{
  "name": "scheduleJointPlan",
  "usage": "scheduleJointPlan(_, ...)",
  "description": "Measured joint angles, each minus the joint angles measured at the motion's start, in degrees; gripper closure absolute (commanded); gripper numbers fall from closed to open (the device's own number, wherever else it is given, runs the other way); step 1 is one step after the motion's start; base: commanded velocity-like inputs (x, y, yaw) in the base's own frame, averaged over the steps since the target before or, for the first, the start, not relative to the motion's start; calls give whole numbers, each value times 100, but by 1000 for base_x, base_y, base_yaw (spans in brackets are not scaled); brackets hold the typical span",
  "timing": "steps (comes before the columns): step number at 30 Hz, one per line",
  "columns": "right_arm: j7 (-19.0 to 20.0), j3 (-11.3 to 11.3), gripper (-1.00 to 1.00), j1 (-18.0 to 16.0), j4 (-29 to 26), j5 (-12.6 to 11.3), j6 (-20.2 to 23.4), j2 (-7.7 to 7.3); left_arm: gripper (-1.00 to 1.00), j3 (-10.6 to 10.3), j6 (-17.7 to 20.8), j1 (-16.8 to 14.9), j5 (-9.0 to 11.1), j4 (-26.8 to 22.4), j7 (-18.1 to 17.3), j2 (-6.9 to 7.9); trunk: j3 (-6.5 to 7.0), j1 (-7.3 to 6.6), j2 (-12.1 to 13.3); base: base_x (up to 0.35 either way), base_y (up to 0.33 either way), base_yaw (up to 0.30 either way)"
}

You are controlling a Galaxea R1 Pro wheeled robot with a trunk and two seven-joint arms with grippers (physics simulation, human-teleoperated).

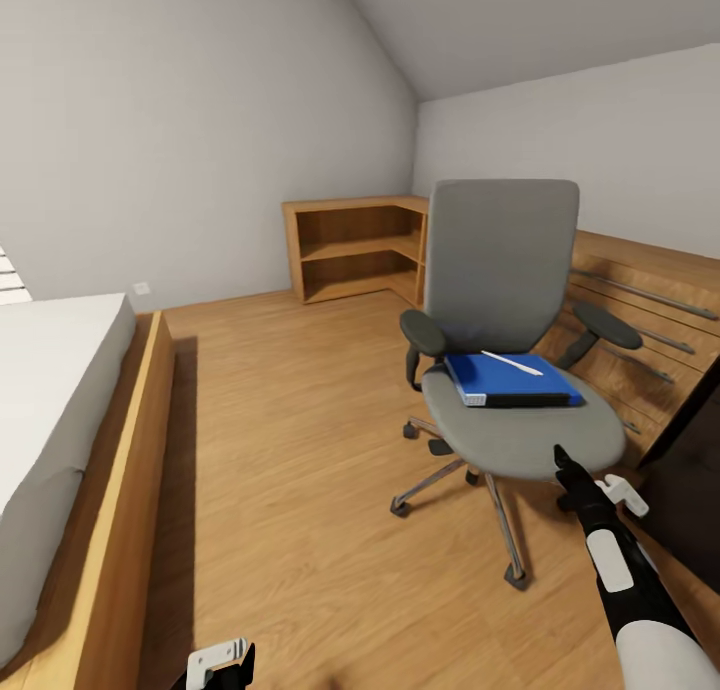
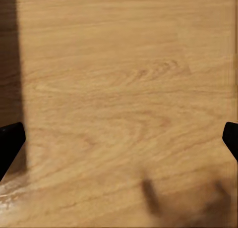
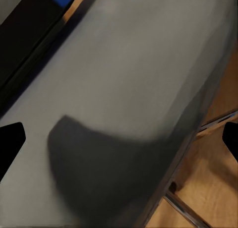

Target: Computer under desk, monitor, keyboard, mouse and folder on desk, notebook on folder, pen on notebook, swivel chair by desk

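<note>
A grey upholstered swivel chair (image 1: 505,350) with black armrests and a chrome five-star base on casters is seen standing on a floor of light wood planks (image 1: 290,470). On its matte fabric seat a flat, bright blue rectangular folder (image 1: 512,379) with white page edges and a dark spine is laid, and a thin white pen (image 1: 512,363) is rested across the cover. The right gripper (image 3: 119,139) is held just over the seat's front edge, near the folder but apart from it; its black fingertips are spread wide, with nothing between them. The left gripper (image 2: 119,139) is held low over bare floor, jaws likewise spread. A wooden bed frame (image 1: 130,490) and a corner shelf unit (image 1: 355,245) are noted.
</note>
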Motion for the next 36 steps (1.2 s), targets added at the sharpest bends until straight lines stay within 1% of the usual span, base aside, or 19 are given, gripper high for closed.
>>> scheduleJointPlan(6, -3, -5, -100, 0, -17, -7, 0, -3, -100, 4, 2, 1, 8, -1, 3, 0, -13, 2, 0, 33, -18, 54)
scheduleJointPlan(22, -6, -6, -100, -1, -108, 4, -2, 4, -100, 5, 6, 1, 12, 3, 6, 0, -86, 2, 0, 3, -1, 173)
scheduleJointPlan(36, 1, 6, -100, 0, -124, 4, -1, -2, -100, 4, 1, 0, 7, -1, 0, 0, -93, 0, 0, 167, -90, 10)
